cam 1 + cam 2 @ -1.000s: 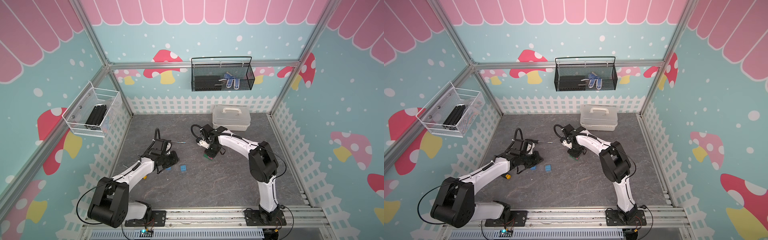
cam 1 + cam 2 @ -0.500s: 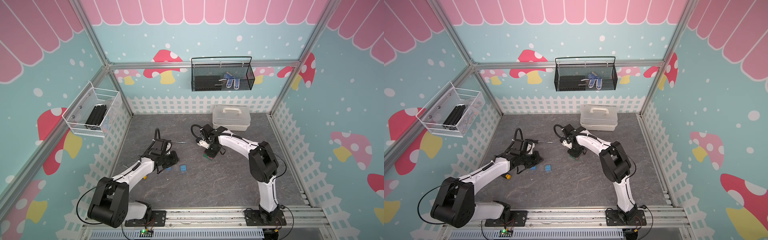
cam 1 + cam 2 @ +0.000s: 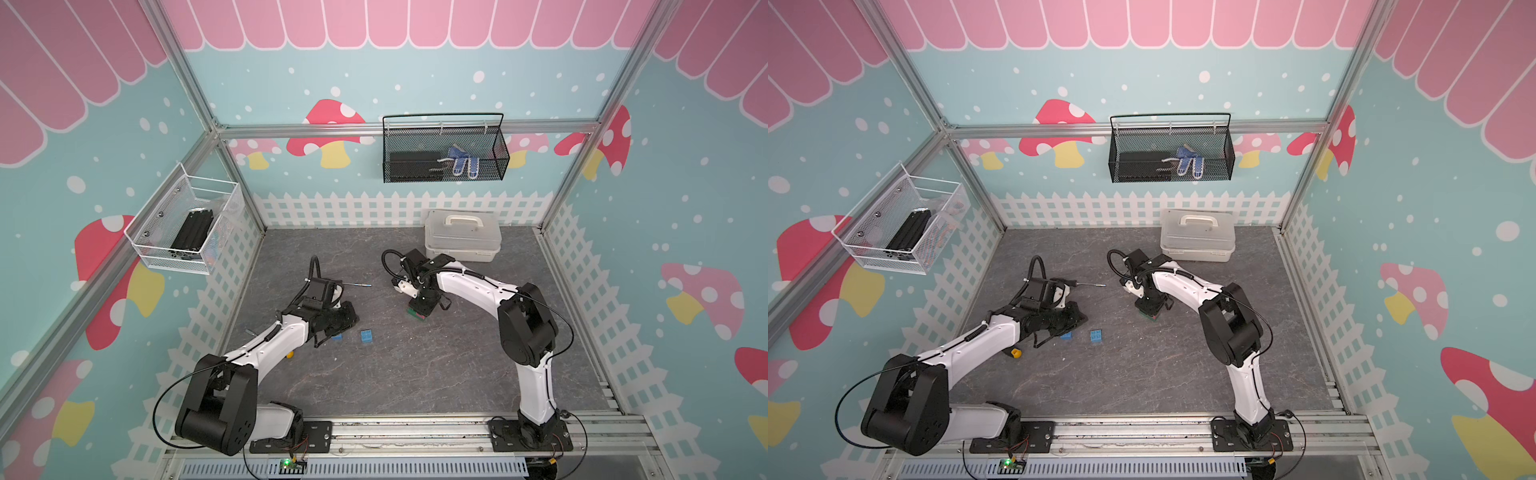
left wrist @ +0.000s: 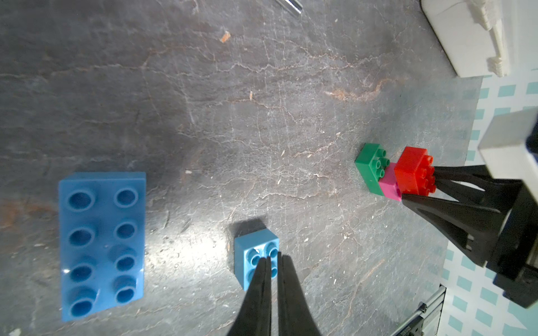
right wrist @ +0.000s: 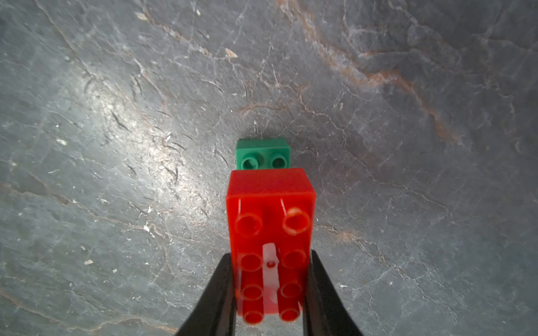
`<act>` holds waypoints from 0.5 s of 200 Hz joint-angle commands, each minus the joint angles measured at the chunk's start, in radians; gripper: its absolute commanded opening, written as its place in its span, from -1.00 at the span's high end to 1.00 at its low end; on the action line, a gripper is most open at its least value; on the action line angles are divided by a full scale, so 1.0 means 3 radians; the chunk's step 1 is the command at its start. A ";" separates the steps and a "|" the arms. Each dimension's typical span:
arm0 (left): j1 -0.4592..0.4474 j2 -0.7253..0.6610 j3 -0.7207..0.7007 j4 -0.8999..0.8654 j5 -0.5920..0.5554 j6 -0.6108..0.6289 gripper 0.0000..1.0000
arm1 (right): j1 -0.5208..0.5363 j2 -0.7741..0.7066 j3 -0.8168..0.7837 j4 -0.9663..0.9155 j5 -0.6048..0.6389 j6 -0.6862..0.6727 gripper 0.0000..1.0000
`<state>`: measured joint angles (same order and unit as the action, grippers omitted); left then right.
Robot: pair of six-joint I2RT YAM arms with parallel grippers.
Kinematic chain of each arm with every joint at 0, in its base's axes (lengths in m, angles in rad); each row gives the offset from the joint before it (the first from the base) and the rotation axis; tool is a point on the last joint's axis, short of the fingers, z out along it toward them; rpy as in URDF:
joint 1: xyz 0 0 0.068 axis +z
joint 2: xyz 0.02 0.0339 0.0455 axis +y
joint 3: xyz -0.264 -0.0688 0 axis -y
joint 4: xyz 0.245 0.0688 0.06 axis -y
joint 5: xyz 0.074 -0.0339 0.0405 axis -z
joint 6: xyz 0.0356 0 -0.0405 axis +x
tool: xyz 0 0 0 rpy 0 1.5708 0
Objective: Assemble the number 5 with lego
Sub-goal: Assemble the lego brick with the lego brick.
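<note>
Three bricks are stacked: my right gripper point(image 5: 270, 261) clamps the red brick point(image 5: 270, 221) onto the pink brick point(image 4: 388, 186) and green brick point(image 4: 369, 168). My left gripper point(image 4: 273, 257), closed and empty, hangs over the small blue brick point(image 4: 250, 261) beside the long blue brick point(image 4: 102, 241) on the tabletop point(image 4: 262, 116); next, I judge, it must open to grasp.

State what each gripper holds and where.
The right gripper clamps the red brick by its long sides. The left gripper, shut over the small blue brick, holds nothing.
</note>
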<state>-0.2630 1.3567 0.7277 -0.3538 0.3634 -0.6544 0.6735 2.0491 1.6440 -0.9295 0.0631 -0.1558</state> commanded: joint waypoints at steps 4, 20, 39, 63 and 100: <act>0.0018 -0.0009 -0.0023 0.0044 0.0025 -0.0031 0.79 | 0.0025 0.0342 -0.0149 -0.0041 0.0112 0.0071 1.00; 0.0018 -0.0005 -0.0020 0.0044 0.0031 -0.0036 0.79 | 0.0030 0.0330 -0.0148 -0.0044 0.0151 0.0102 1.00; 0.0018 -0.0007 -0.0020 0.0041 0.0026 -0.0037 0.79 | 0.0037 0.0297 -0.0167 -0.0027 0.0031 0.0100 1.00; 0.0018 -0.0015 -0.0017 0.0044 0.0024 -0.0035 0.79 | 0.0036 0.0336 -0.0139 -0.0086 0.0082 0.0092 1.00; 0.0020 -0.0007 -0.0017 0.0039 0.0026 -0.0035 0.79 | 0.0036 0.0302 -0.0151 -0.0066 -0.0062 0.0039 1.00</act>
<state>-0.2630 1.3567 0.7277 -0.3542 0.3634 -0.6548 0.6827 2.0525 1.6466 -0.9310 0.0860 -0.1341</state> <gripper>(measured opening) 0.104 0.316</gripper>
